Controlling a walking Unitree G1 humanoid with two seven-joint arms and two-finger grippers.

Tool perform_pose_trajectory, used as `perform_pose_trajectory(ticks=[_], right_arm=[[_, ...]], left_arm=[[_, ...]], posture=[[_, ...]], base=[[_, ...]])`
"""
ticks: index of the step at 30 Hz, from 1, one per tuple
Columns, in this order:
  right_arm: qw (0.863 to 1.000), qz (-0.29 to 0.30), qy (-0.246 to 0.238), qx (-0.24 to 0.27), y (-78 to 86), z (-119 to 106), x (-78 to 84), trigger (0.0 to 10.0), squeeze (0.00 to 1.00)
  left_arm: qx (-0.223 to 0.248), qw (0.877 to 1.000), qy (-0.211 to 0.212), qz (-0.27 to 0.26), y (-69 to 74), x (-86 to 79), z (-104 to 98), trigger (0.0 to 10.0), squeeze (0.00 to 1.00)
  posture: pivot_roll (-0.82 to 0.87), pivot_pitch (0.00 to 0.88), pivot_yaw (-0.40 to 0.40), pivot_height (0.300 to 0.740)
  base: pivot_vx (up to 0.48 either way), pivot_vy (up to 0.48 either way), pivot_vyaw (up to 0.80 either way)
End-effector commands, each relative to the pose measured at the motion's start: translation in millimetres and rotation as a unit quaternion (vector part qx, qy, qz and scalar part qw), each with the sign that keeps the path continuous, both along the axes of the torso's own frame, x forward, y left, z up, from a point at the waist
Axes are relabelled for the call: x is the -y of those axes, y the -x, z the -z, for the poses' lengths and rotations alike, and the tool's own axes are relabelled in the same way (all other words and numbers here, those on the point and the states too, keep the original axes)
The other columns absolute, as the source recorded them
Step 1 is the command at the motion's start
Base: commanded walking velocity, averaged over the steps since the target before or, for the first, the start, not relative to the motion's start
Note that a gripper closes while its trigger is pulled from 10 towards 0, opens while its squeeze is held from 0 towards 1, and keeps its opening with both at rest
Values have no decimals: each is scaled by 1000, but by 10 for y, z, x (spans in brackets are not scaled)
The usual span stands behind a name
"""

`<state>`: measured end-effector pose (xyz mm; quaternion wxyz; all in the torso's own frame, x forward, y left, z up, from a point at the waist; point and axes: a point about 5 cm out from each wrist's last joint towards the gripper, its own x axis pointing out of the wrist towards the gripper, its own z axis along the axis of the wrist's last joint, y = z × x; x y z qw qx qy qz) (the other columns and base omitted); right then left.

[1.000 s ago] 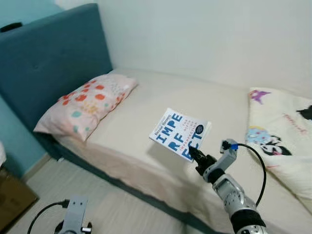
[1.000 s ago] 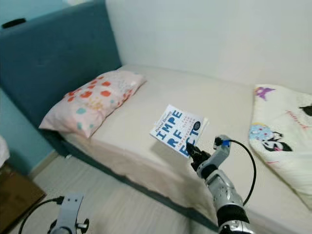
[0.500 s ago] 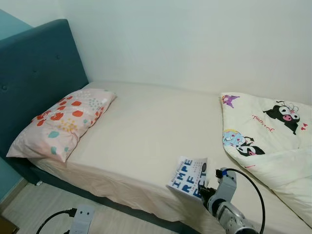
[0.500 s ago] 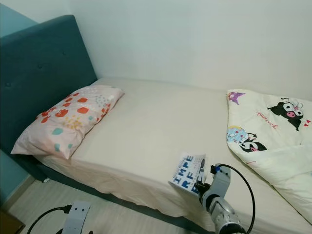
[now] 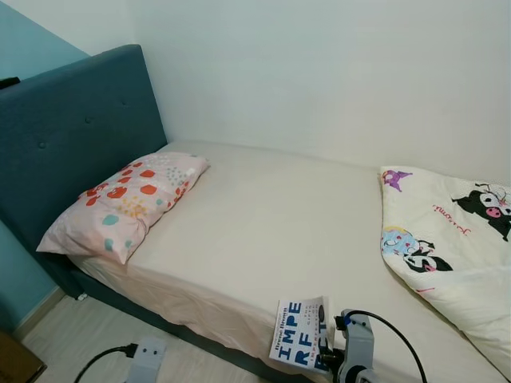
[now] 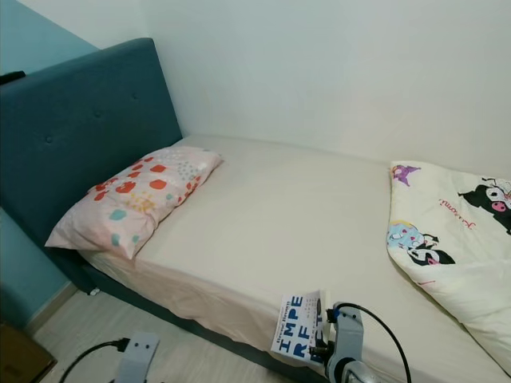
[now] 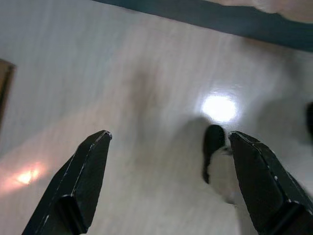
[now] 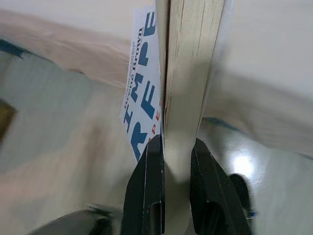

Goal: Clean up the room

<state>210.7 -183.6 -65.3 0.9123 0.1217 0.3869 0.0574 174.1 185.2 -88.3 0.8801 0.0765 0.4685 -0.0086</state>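
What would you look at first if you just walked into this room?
Probably the white book with big blue letters, pinched in the right tool at the near edge of the bed. Then the flowery pink pillow by the teal headboard, and the cartoon blanket on the bed's right.

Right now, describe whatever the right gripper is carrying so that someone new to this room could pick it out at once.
Start at the cream-sheeted bed with the teal padded headboard and follow its near edge toward the cartoon-print quilt. There the right gripper pinches a thick white paperback book by its lower edge. Its big blue block letters set it apart from the floral pink pillow.
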Motion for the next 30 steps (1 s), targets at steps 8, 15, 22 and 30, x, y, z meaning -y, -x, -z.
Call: perform_pose_trajectory(ticks=[8, 15, 22, 30], right_arm=[[998, -50, -47, -18, 55, 41, -208, 10000, 0], [996, -66, -51, -23, 65, 48, -247, 10000, 0], [996, -73, -52, -28, 72, 52, -254, 10000, 0], [995, -75, -51, -32, 81, 57, -247, 10000, 0]], left_arm=[[-22, 999, 32, -13, 70, -3, 35, 10000, 0], [-26, 999, 36, -16, 82, -25, 38, 10000, 0], [-33, 999, 41, -9, 110, -5, 52, 10000, 0], [-32, 998, 50, -9, 105, 31, 54, 10000, 0]], posture=[[-88, 0, 24, 733], [-83, 0, 24, 733], [-85, 0, 28, 733], [-87, 0, 23, 733]], base=[[0, 0, 678], [0, 0, 681], [0, 0, 679], [0, 0, 679]])
